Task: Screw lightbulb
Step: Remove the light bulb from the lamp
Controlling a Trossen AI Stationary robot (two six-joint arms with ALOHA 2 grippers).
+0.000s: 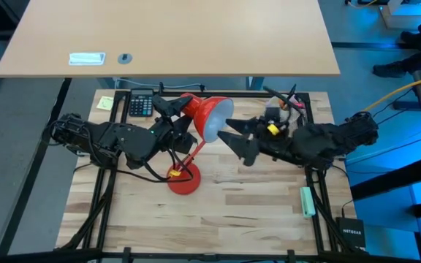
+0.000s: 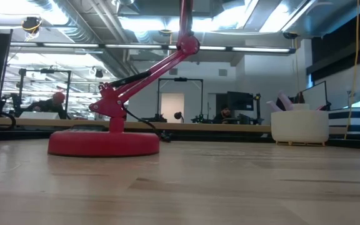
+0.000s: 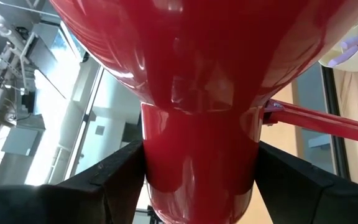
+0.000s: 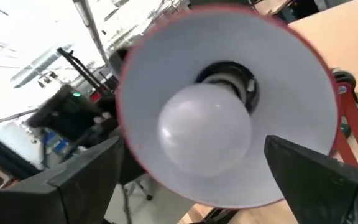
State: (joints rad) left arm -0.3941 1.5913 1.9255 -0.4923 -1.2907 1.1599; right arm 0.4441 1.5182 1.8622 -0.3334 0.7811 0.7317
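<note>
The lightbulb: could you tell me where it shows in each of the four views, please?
High view: hidden inside the red lamp shade.
Low view: not in it; only the lamp's base and arm show.
Left wrist view: not visible; the shade's red back fills it.
Right wrist view: centre, lightbulb in the white-lined shade.
Shared landmark: the red lamp.

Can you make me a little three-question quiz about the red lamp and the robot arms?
1. True or false: the left end effector grips the neck of the glossy red metal lamp shade.
2. Where is the small white rounded lightbulb? A) lying on the table B) in the shade's socket C) in a cup
3. Fill in: the right end effector is ____, its dark fingers either side of the bulb without touching.

Key: 1 true; 2 B; 3 open.
</note>
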